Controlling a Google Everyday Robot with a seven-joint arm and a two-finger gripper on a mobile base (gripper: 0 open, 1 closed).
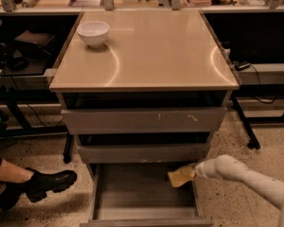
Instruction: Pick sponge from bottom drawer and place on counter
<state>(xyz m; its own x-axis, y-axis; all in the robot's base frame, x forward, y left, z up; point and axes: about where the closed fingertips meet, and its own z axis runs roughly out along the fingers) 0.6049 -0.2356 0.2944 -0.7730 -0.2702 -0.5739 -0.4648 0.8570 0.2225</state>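
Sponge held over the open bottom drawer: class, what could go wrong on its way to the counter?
1. The gripper holds the sponge by one end; it may slip and drop into the bottom drawer.
2. The middle drawer front sits close above; a straight lift could snag the sponge.
3. The white bowl stands on the counter; careless placing might knock it.

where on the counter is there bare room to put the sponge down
Most of the counter is bare: everything right of and in front of the white bowl, which sits in the back left corner. The gripper holds the sponge over the bottom drawer.
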